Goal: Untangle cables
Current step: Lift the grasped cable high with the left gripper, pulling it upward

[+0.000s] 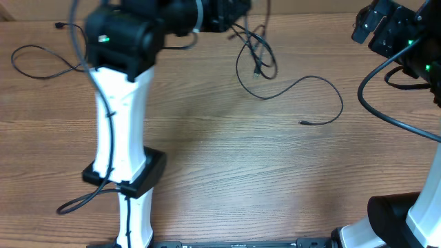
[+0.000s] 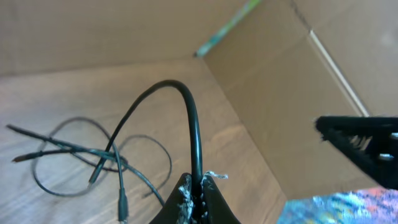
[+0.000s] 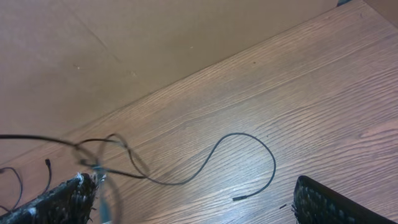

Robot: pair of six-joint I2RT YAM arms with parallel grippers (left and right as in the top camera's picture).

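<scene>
A knot of thin black cables (image 1: 256,56) hangs over the back middle of the table. One cable (image 1: 324,89) trails right from it and ends in a small plug (image 1: 304,122). My left gripper (image 1: 224,14) hangs just left of the knot. In the left wrist view the left gripper (image 2: 200,185) is shut on a black cable (image 2: 186,99) that arcs up and over, then down toward the knot (image 2: 93,155). My right gripper (image 1: 375,26) hovers at the back right, away from the cables. The right gripper (image 3: 191,186) is open wide and empty.
A separate thin cable (image 1: 41,62) loops on the far left of the table. A cardboard wall (image 3: 155,43) closes the back edge. Thick black arm wires (image 1: 386,114) hang on the right, and another (image 1: 83,201) lies by the left arm's base.
</scene>
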